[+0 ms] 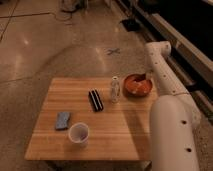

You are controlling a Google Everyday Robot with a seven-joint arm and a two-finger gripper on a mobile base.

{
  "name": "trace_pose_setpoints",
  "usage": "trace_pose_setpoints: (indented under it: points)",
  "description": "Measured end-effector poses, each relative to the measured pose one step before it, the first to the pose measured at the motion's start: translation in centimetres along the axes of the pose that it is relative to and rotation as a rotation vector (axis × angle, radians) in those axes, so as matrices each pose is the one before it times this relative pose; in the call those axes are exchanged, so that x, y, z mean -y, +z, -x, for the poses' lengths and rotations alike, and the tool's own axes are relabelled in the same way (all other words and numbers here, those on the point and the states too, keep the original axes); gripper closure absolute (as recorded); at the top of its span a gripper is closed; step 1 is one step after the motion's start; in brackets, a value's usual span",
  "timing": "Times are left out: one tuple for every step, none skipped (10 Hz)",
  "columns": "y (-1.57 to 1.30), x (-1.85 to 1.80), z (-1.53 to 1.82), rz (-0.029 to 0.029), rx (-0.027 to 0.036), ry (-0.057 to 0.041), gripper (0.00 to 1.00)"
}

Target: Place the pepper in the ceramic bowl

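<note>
The ceramic bowl (136, 87), round and orange-red, sits at the far right corner of the wooden table (115, 130). A small dark shape rests at the bowl's far right rim. It looks like the gripper (143, 78) low over the bowl, and I cannot tell it apart from the pepper. No pepper shows anywhere else on the table. The white arm (161, 70) rises from the lower right, bends at an elbow above the bowl and comes down toward it.
A black bar (95, 100) lies mid-table, with a small clear bottle (115, 90) upright between it and the bowl. A blue pad (62, 120) and a white cup (78, 134) sit at the front left. The robot's body (172, 135) fills the right edge.
</note>
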Motion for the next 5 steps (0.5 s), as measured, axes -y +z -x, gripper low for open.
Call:
trace_pose_setpoints:
  points:
    - [0.013, 0.002, 0.093, 0.00036, 0.0017, -0.00066, 0.45]
    - [-0.019, -0.012, -0.076, -0.00017, -0.00045, 0.00082, 0.45]
    - [-0.012, -0.069, -0.221, 0.00018, -0.00099, 0.00235, 0.45]
    - [0.012, -0.005, -0.014, 0.00016, -0.00076, -0.00025, 0.45]
    - [-0.005, 0.039, 0.108, -0.00019, 0.00038, -0.00127, 0.45]
